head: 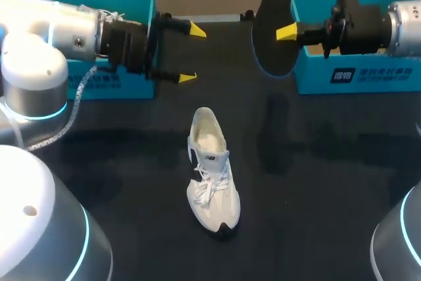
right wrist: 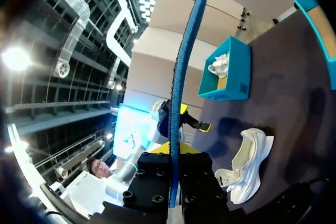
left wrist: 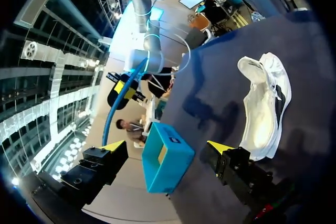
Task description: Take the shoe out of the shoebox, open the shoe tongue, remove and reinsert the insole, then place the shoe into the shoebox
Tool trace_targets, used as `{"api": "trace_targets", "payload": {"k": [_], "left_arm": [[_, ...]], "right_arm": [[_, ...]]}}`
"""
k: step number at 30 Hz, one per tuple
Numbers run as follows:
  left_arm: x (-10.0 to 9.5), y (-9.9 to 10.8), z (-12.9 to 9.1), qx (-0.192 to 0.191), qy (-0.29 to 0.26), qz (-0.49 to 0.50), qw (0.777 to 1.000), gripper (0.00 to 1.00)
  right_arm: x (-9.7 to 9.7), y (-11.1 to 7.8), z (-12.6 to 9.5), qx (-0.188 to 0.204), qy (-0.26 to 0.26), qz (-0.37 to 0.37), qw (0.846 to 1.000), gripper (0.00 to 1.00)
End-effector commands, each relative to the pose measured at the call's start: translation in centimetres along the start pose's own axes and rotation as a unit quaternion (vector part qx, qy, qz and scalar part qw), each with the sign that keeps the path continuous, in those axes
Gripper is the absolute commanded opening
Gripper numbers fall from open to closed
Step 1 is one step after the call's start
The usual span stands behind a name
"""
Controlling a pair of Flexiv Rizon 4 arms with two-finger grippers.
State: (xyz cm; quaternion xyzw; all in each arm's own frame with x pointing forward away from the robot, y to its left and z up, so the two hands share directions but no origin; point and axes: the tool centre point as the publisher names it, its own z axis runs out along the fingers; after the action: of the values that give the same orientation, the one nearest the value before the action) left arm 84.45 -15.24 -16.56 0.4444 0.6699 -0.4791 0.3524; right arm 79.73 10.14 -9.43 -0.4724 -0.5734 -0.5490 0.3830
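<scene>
Head view: my left arm comes in level, behind the white shoe and to its left. The left end effector is spread wide and holds nothing. Behind the shoe to its right, the right end effector pinches the dark insole, held upright in the air. The shoe stands on the table, its long axis front to back and its toe toward the robot.

Left wrist view: the fingers stand far apart, and the shoe is ahead on the table.

Right wrist view: the insole rises edge-on between the fingers pressed against it, with the shoe beyond it.

Left shoebox mostly hidden behind left arm. Right shoebox cut by picture edge, interior blocked by right arm. Right gripper's far finger hidden behind insole. Right wrist view: insole edge-on, faces unseen.
</scene>
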Motion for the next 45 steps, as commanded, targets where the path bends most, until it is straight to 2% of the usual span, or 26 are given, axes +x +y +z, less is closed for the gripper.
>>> {"api": "trace_targets", "payload": {"k": [1, 30, 34, 36, 37, 40, 45], "left_arm": [[-0.1, -0.1, 0.0, -0.001, 0.006, 0.000, 1.000, 1.00], [-0.1, -0.1, 0.0, -0.001, 0.006, 0.000, 1.000, 1.00], [0.5, -0.2, -0.8, -0.007, 0.021, -0.055, 0.998, 1.00], [0.8, -0.1, -1.3, -0.016, 0.037, -0.087, 0.995, 1.00], [1.0, -0.2, -1.4, -0.019, 0.047, -0.101, 0.994, 1.00], [1.8, -0.1, -1.9, -0.036, 0.060, -0.140, 0.988, 1.00], [3.6, -0.1, -1.8, -0.053, 0.081, -0.207, 0.974, 1.00]], "right_arm": [[0.0, 0.0, 0.1, 0.001, -0.002, 0.001, 1.000, 0.00], [0.0, 0.0, 0.1, 0.001, -0.002, 0.001, 1.000, 0.00], [-0.7, 0.3, 0.4, -0.007, -0.008, -0.083, 0.997, 0.00], [-0.9, 0.4, 0.5, -0.023, -0.009, -0.141, 0.990, 0.00], [-1.1, 0.4, 0.7, -0.027, -0.026, -0.167, 0.985, 0.00], [-1.7, 0.5, 1.1, -0.029, -0.042, -0.225, 0.973, 0.00], [-2.4, 0.6, 1.6, -0.026, -0.041, -0.244, 0.969, 0.00]]}}
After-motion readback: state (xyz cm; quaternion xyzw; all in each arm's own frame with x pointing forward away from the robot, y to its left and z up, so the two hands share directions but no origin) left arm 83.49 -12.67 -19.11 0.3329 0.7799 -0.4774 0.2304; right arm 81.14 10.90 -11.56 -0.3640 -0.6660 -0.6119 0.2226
